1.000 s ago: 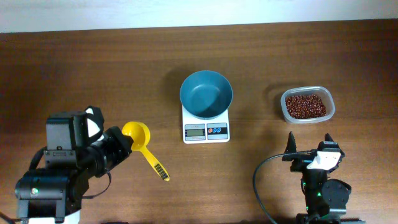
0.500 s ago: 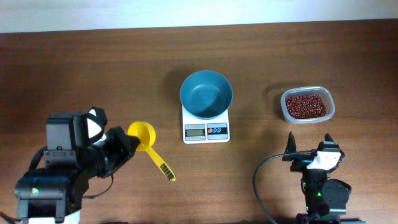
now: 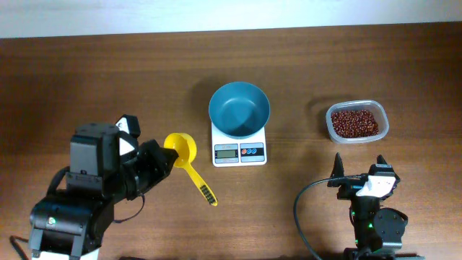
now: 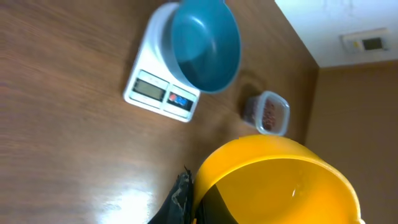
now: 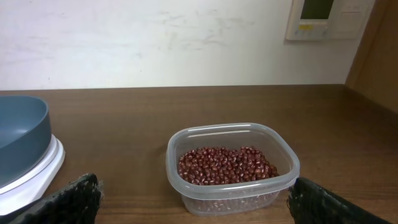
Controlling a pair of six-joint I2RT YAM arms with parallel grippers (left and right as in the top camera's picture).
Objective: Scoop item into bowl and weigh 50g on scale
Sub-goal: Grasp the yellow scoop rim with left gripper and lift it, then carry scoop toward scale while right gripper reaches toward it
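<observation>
The teal bowl (image 3: 239, 108) stands empty on the white scale (image 3: 239, 152) at mid-table. Dark red-brown beans (image 3: 354, 121) fill a clear plastic tub (image 3: 358, 105) to the right. My left gripper (image 3: 164, 160) is shut on the cup of a yellow scoop (image 3: 181, 146), whose handle points toward the front right. In the left wrist view the scoop (image 4: 280, 186) fills the lower right, with the bowl (image 4: 205, 43) and scale (image 4: 158, 93) beyond it. My right gripper (image 3: 359, 172) stands open in front of the tub, and the beans (image 5: 225, 165) lie beyond its fingers (image 5: 74, 199).
The tub (image 4: 267, 115) sits to the right of the scale on the brown wooden table (image 3: 108, 79). A white wall runs along the table's far edge. Both arm bases stand at the near edge, left and right.
My left arm has moved right toward the scale, carrying the yellow scoop with it. The right arm has not moved.
</observation>
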